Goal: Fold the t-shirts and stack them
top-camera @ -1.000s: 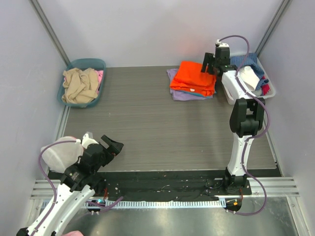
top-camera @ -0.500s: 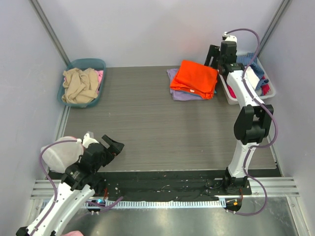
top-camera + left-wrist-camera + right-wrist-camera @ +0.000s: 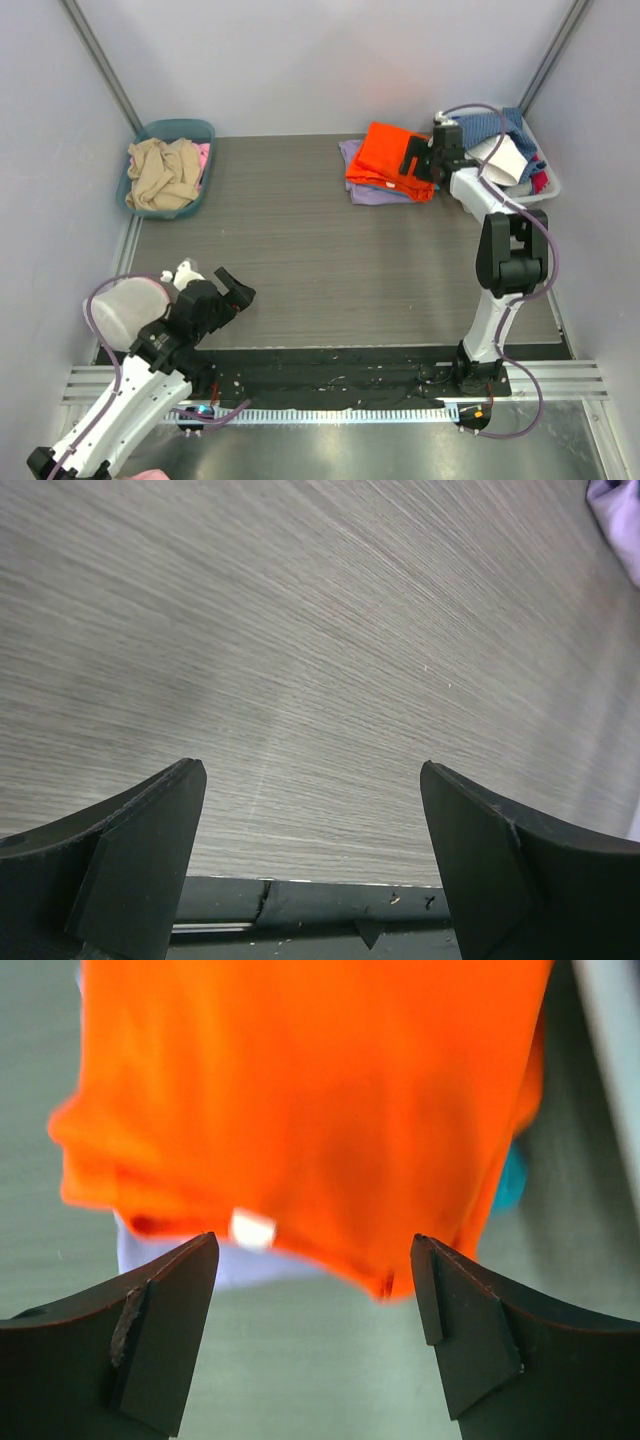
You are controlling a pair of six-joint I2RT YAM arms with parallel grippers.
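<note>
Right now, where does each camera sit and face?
Top external: high behind, looking down on the table; left arm, right arm show.
Left wrist: on left arm, facing the table; open left gripper shows.
Right wrist: on right arm, facing the orange t-shirt; open right gripper shows.
Shared: top and right wrist see that t-shirt.

t-shirt stack (image 3: 388,165) far right on table (image 3: 300,250), bin (image 3: 552,186) beside; basket (image 3: 180,125) far left

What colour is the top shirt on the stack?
The top shirt is bright orange, clearest in the right wrist view.
</note>
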